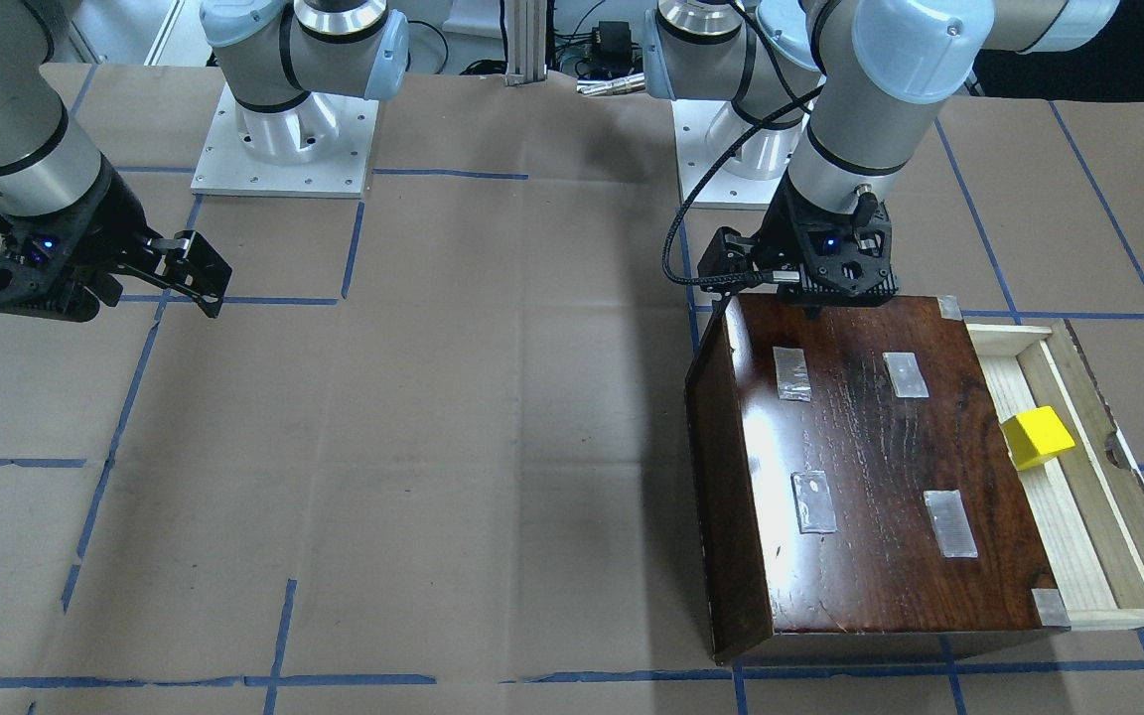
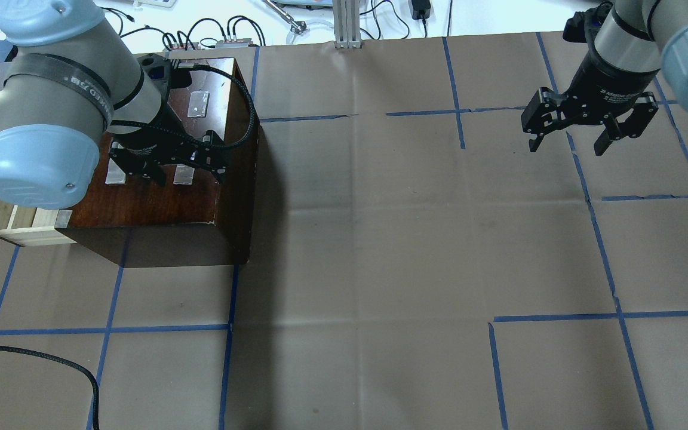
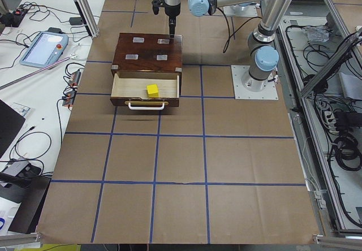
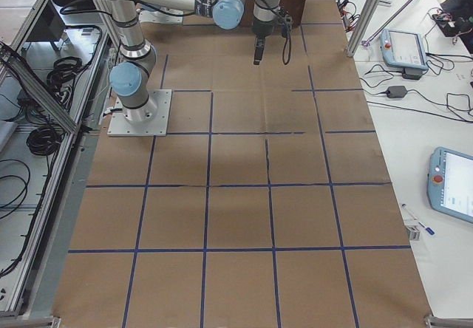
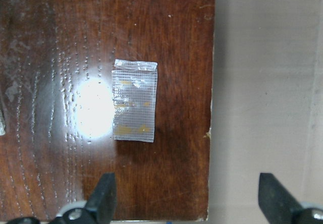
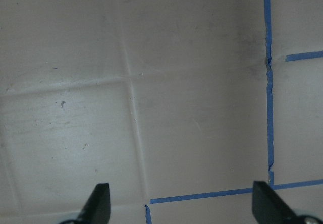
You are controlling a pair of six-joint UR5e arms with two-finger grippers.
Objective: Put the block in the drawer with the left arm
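Note:
The yellow block (image 1: 1037, 437) lies inside the open drawer (image 1: 1069, 526), a pale wood tray pulled out of the dark-wood box (image 1: 880, 477). It also shows in the exterior left view (image 3: 152, 90). My left gripper (image 2: 168, 166) hangs open and empty over the box's top near its robot-side edge, away from the drawer. In the left wrist view its gripper (image 5: 186, 206) is spread above a silvery tape patch (image 5: 134, 100). My right gripper (image 2: 568, 142) is open and empty above bare paper, far from the box.
Brown paper with blue tape lines (image 2: 457, 113) covers the table. The arm bases (image 1: 284, 139) stand at the robot's side. A black cable (image 2: 51, 363) lies at the near left edge. Teach pendants (image 3: 42, 46) rest beside the table.

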